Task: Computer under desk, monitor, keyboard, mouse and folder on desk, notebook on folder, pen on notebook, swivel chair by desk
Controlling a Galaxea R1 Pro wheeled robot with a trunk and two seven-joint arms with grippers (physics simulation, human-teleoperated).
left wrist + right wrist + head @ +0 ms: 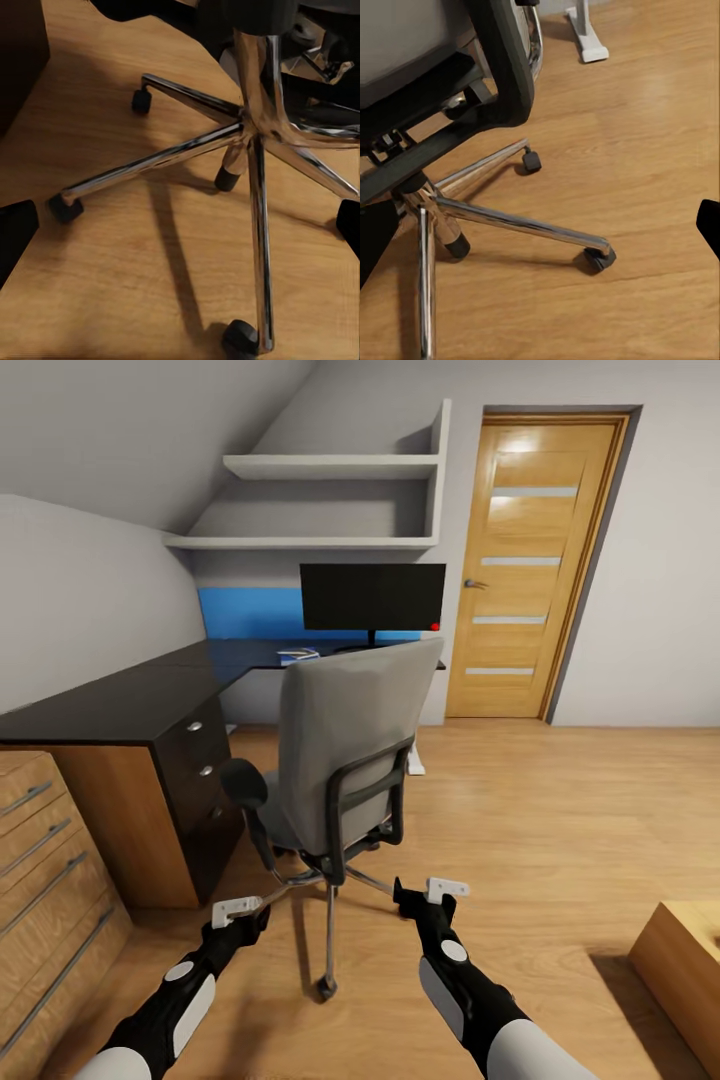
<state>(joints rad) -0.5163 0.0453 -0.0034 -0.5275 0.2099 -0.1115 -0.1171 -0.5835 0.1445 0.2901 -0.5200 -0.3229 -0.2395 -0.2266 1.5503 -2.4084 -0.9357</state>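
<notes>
The swivel chair (345,745) stands with its grey back toward me, just in front of the black-topped desk (120,705). Its backrest hides the seat, and the folder is out of view. The monitor (372,597) stands upright on the desk's far wing. A small blue and white item (298,656) lies beside it, too small to identify. Keyboard, mouse, computer, notebook and pen are out of view. My left gripper (238,908) and right gripper (440,887) hang low behind the chair, both open and empty. The chrome base (251,127) (510,221) lies ahead of them.
A light-wood drawer cabinet (40,880) adjoins the desk at the left. A closed wooden door (530,560) is at the back right and a low wooden block (690,960) at the lower right. The desk's white leg (415,760) stands beyond the chair. Open floor lies to the right.
</notes>
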